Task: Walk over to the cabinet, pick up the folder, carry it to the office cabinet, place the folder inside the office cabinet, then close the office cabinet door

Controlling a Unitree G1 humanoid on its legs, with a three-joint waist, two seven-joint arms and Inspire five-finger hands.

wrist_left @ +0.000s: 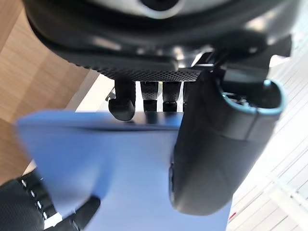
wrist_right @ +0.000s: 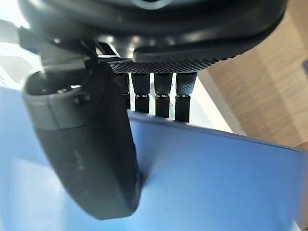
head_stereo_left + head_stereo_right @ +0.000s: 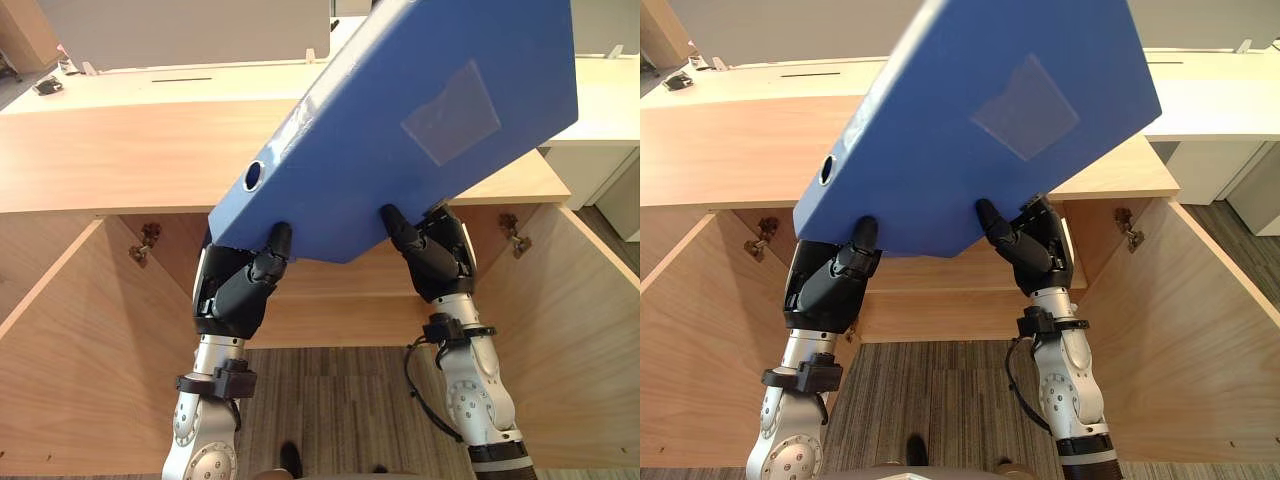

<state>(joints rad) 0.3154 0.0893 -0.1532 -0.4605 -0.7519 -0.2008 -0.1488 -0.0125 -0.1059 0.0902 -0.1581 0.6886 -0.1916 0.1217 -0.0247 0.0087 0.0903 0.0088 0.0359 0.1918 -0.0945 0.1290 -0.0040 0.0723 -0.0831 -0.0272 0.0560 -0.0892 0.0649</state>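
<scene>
A large blue folder (image 3: 420,110) with a round finger hole in its spine is held up tilted in front of me, above the wooden cabinet (image 3: 120,160). My left hand (image 3: 240,285) pinches its near lower edge, thumb on top and fingers beneath, as the left wrist view confirms on the blue folder (image 1: 110,159). My right hand (image 3: 435,255) grips the adjacent edge further right, thumb pressed on the blue folder (image 2: 216,178) in the right wrist view. The low cabinet stands open below, both doors swung outward.
The open left door (image 3: 70,340) and right door (image 3: 575,330) flank my arms. Metal hinges (image 3: 145,240) show inside the cabinet. White desks (image 3: 150,75) stand behind the wooden top, with a white drawer unit (image 3: 590,170) at the right. Striped carpet (image 3: 340,400) lies below.
</scene>
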